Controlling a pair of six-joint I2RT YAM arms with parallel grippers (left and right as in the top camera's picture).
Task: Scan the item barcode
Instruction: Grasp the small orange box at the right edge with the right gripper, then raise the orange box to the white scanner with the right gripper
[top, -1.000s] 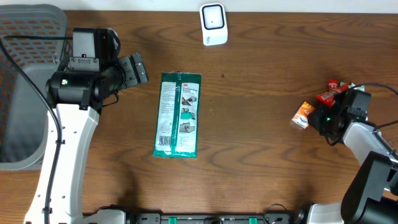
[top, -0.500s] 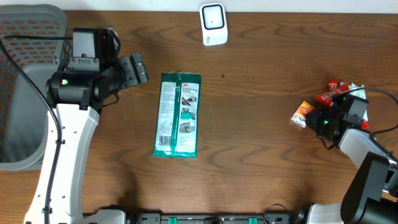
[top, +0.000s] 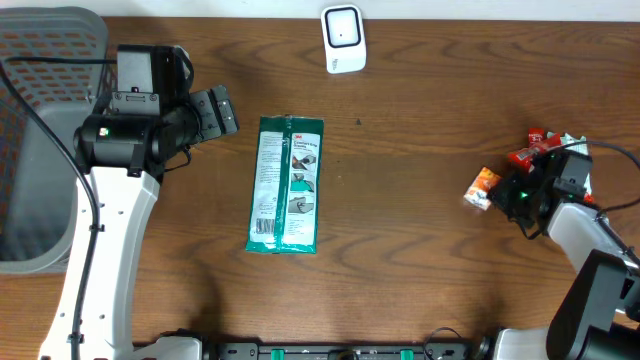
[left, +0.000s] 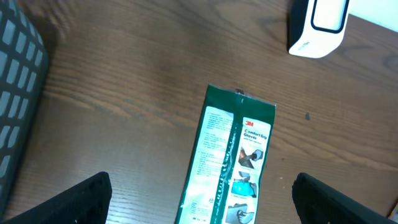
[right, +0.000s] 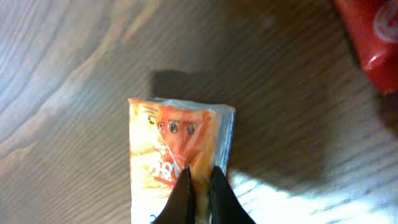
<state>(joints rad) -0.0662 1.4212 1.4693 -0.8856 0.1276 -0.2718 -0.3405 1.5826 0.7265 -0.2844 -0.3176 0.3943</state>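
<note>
White links, black joints, black-fingered left hand.

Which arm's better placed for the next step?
Right. The right gripper is pinched shut on the orange packet, ready to carry to the white scanner. The left gripper hangs open, empty, near the green pack.

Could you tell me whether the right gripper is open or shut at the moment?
Shut: the right gripper pinches the near edge of the orange packet.
</note>
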